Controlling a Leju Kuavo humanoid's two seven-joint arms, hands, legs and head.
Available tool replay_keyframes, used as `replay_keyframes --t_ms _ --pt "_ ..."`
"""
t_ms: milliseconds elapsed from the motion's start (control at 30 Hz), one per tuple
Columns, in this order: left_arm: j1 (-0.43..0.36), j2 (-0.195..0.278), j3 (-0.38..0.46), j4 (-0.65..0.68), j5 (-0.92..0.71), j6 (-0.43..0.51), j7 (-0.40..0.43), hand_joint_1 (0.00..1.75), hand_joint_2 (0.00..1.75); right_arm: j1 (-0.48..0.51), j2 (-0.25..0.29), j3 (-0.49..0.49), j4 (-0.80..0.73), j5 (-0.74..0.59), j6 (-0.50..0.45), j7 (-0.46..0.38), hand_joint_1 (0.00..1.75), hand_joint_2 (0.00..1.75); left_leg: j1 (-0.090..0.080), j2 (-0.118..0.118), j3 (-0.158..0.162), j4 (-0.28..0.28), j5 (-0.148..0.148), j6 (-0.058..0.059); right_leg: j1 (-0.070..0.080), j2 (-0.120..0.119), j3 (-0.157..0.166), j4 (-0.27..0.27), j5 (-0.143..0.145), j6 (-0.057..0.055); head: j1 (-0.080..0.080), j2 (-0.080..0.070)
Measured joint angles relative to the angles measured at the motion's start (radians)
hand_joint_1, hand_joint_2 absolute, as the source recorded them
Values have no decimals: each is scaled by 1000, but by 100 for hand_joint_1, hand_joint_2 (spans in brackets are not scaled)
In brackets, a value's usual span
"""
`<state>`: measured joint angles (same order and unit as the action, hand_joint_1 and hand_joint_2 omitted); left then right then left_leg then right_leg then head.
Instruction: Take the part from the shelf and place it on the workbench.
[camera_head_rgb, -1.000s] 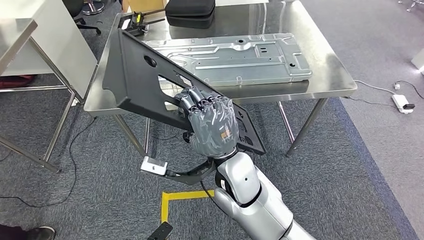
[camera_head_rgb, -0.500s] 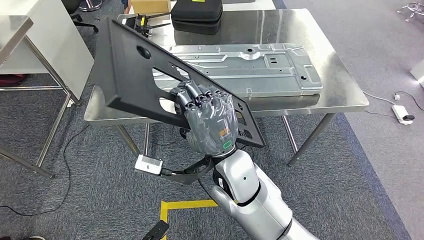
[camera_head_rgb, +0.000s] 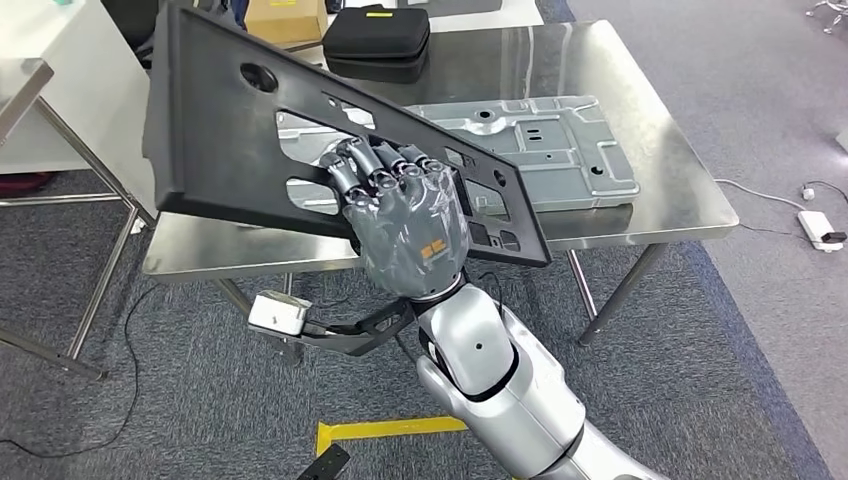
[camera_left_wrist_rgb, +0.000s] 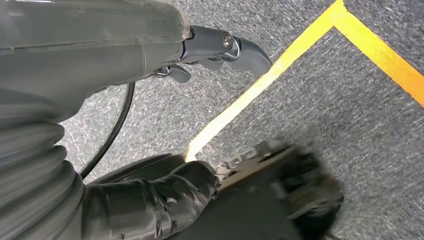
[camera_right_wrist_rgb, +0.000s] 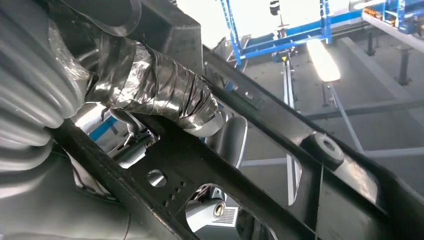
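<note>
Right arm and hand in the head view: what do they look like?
The right arm has glossy silver rounded shells with a black band at the joint. The right hand is dark grey, its back under clear wrinkled film, with a small orange marking near the wrist and darker fingers with round metal-looking knuckles.

A matt black plastic panel, smooth-faced with moulded cut-outs, is gripped by the right hand, whose grey casing looks rubbery and is wrapped in glossy, crinkled clear film. The arm below the hand is finished in smooth silver with a satin sheen. Beyond the hand, a brushed stainless-steel tabletop is seen, dully reflective, and on it a pressed sheet-metal plate of pale, galvanised look. Further off, a black fabric-textured case and a brown cardboard box are seen. The floor is covered in rough grey carpet marked with glossy yellow tape.
</note>
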<state>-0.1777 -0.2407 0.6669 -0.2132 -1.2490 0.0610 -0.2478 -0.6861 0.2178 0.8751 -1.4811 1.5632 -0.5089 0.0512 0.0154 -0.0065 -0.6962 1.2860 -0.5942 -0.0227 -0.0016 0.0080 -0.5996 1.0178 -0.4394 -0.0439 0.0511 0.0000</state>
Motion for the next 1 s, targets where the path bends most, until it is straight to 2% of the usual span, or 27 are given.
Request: replay_keyframes --t_ms 33,100,167,200,267,333,367,433,467,500,533,600,667,733,800,833,867,933,967,1000 --pt "1 0 -1 0 0 0 2 0 175 -1 0 0 0 2 0 5 175 175 1 0 1 -34 32 0 0 1 12 1 -9 2 0 0" --pt "2 0 -3 0 -1 0 4 0 175 -7 0 0 1 4 -2 19 175 175 1 1 31 -163 134 4 -1 2 33 3 -28 8 1 0" --pt "0 0 -5 0 -1 0 6 0 175 -17 0 3 2 5 -5 33 175 175 -4 2 53 -254 181 16 1 3 39 6 -41 18 0 0" --pt "-1 0 -6 0 -1 0 7 0 175 -20 0 5 2 5 -7 40 175 175 -6 2 55 -269 182 24 2 4 39 9 -43 24 0 0" --pt "-1 0 -6 0 -1 0 8 0 175 -26 0 11 3 5 -10 52 175 175 -6 1 67 -276 181 38 3 4 41 15 -48 35 0 0" --pt "-2 -2 -7 0 -1 0 8 0 175 -33 0 15 3 5 -12 63 175 175 -3 0 85 -281 177 49 1 1 23 61 -61 44 0 0" --pt "-3 -2 -7 0 -1 0 8 0 175 -37 0 15 4 5 -13 67 175 175 -2 0 92 -282 173 54 -1 -1 -6 110 -77 48 1 0" --pt "-6 -2 -8 0 -1 0 9 0 175 -40 -2 16 9 5 -16 72 175 175 -3 0 101 -281 162 59 -3 -2 -88 238 -123 56 1 0" --pt "-6 -2 -8 0 -1 0 10 0 175 -40 -3 16 12 5 -17 74 175 175 -4 -1 107 -281 155 60 -3 -2 -124 281 -137 58 1 0" --pt "-6 -2 -8 0 -1 0 11 0 175 -39 -4 16 16 5 -17 77 175 175 -4 -1 115 -280 147 61 -3 -2 -145 292 -134 58 1 0" --pt "-5 -2 -8 0 -2 0 11 0 175 -39 -5 16 19 5 -18 80 175 175 -5 -2 125 -279 139 61 -3 -2 -145 265 -109 55 1 0" --pt "-4 -4 -10 0 -4 -1 11 0 175 -41 -6 16 27 5 -18 86 175 175 -7 -4 148 -279 121 59 3 -3 -107 133 -15 40 1 0" --pt "-6 -7 -13 0 -6 -2 11 0 175 -45 -6 16 36 5 -21 93 175 175 -9 -4 162 -280 106 51 11 -3 -72 31 36 25 0 0" --pt "-9 -8 -16 0 -6 -3 11 0 175 -49 -7 16 46 5 -22 99 175 175 -11 -4 170 -278 101 38 16 -2 -60 9 34 16 -1 0" --pt "-10 -8 -18 0 -7 -3 11 0 175 -50 -7 16 54 5 -23 104 175 175 -12 -2 171 -259 98 29 9 -1 -39 -1 35 7 -1 0" --pt "-11 -8 -19 0 -7 -4 11 0 175 -52 -6 16 58 5 -23 106 175 175 -12 -2 159 -230 92 25 5 -1 -27 -6 32 2 -3 0" --pt "-12 -7 -21 0 -7 -4 11 0 175 -54 -6 16 61 5 -23 106 175 175 -10 -1 132 -182 78 21 2 -2 -16 -11 28 -2 -4 0" --pt "-14 -7 -22 0 -7 -4 11 0 175 -57 -5 16 69 5 -23 106 175 175 -5 -1 55 -60 32 12 1 -2 -4 -13 17 -7 -6 0" --pt "-13 -7 -23 0 -7 -4 11 0 175 -57 -5 16 73 5 -23 106 175 175 -2 0 18 -15 12 7 1 -2 1 -13 10 -6 -6 0" --pt "-12 -7 -23 0 -6 -4 11 0 175 -57 -6 16 77 5 -23 106 175 175 1 0 -5 0 12 3 0 -1 8 -12 3 -5 -6 0"
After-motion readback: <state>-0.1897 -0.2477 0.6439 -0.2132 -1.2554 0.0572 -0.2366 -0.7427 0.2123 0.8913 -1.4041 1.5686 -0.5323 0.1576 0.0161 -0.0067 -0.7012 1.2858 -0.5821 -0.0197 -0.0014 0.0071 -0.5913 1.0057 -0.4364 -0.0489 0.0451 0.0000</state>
